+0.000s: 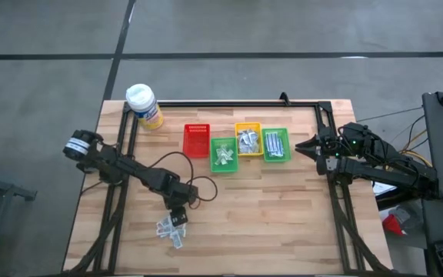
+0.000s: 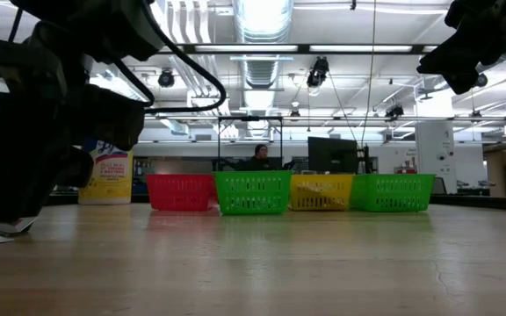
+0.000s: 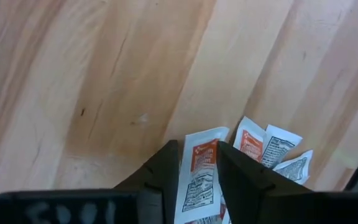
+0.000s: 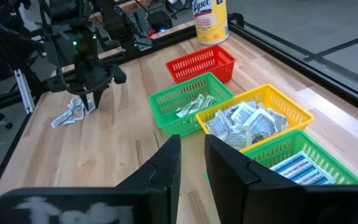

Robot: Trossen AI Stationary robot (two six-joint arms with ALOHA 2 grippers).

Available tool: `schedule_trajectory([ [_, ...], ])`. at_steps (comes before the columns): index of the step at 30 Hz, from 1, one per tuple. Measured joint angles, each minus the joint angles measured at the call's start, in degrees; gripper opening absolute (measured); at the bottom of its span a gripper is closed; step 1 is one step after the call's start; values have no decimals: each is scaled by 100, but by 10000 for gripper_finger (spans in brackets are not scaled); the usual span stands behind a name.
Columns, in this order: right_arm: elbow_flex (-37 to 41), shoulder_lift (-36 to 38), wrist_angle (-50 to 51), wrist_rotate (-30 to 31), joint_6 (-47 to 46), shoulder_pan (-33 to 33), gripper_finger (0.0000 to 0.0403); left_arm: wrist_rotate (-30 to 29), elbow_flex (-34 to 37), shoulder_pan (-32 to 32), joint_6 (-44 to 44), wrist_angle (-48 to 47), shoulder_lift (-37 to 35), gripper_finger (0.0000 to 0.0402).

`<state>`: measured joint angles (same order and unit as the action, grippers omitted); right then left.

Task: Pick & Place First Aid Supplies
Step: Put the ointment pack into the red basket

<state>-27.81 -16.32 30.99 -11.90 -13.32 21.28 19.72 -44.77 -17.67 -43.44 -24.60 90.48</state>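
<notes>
1. The yellow bottle (image 4: 211, 22) bears the brand "Lysol" in blue on its label, readable in the right wrist view.
2. The packets (image 3: 199, 177) seen in the left wrist view carry orange bands and blocks of black print, too small to read.
3. The striped strips (image 4: 303, 167) in the nearest green bin (image 4: 328, 155) show blue bands; no words can be read.

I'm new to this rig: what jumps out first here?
The row of coloured bins at the table's middle, three already holding packets. Then the left end effector down at the near-left pile, a packet between its fingers.
</notes>
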Motion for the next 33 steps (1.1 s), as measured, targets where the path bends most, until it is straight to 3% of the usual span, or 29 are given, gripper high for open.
schedule_trajectory([
  [14,0,0,1,-1,0,0,86,-7,2,-4,136,407,22,6],
  [25,0,0,1,0,0,-1,71,-272,11,70,163,263,-16,1],
  [33,0,0,-1,-2,0,-1,73,-359,-195,346,227,-347,-680,0],
])
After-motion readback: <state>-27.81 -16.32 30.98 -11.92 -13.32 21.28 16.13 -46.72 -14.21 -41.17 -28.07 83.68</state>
